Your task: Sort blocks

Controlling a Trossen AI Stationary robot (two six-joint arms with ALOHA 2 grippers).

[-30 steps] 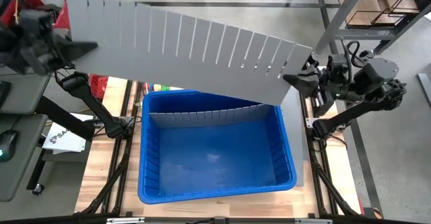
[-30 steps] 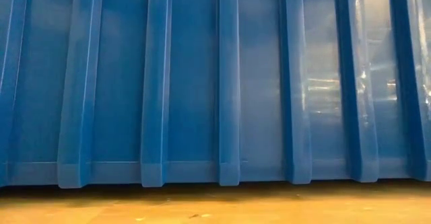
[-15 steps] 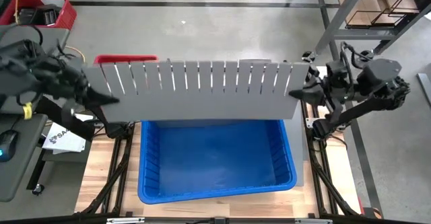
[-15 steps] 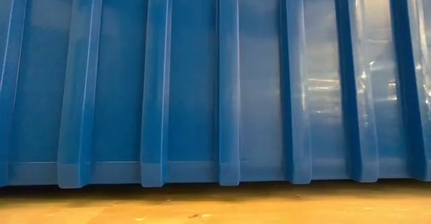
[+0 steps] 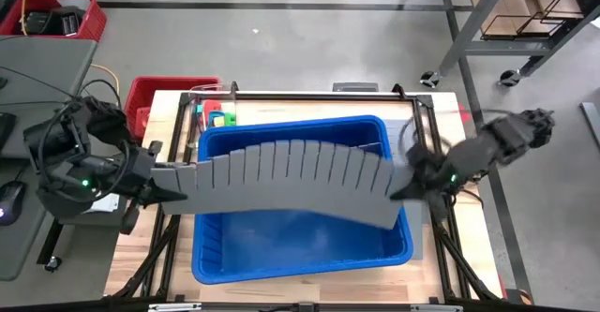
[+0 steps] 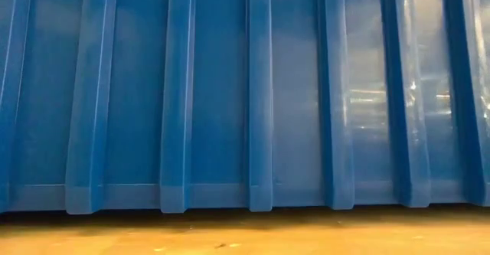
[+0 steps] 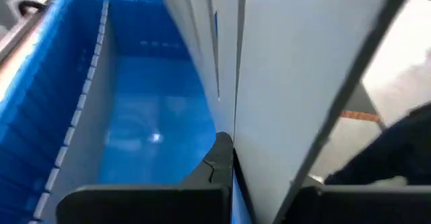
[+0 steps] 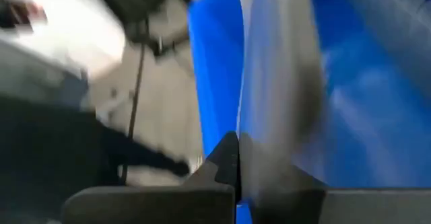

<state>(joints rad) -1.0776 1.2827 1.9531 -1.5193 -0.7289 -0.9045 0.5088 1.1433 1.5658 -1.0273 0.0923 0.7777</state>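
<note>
Far left of the counter [image 5: 441, 256], the left claw [image 5: 167, 186] sat just outside the bin's left wall, pinched shut on the left end of the divider panel [image 5: 291, 173]. In the left wrist view you could see the panel [image 7: 296, 83] wedged edge-on btwn the dark fingers [image 7: 215, 163], w/ the inside of the blue bin [image 7: 40, 103] stretching off beyond it.

The panel itself was a long grey strip w/ slots cut along its top edge. It ran across the blue bin [image 5: 300, 256] from the left wall over to the right wall, bowed up a bit in the middle, sitting over the bin's middle and held up above it.

The blocks [image 5: 217, 117]: only a few were visible tbh, a little cluster of green/red/yellow bits on the counter's back edge near the back-left corner of the bin, just outside it. Rest of them I couldn't see, panel and bin walls hid whatever else was in there.

Right side: the right claw [image 5: 411, 188] was at the bin's right wall, clamped on the panel's right end. Right wrist view was smeared, but the grey panel [image 8: 269, 83] went straight btwn its fingers [image 8: 222, 163].

Low view was just the bin's ribbed blue outer wall [image 6: 245, 94] filling everything, wood counter [image 6: 245, 236] under it.
</note>
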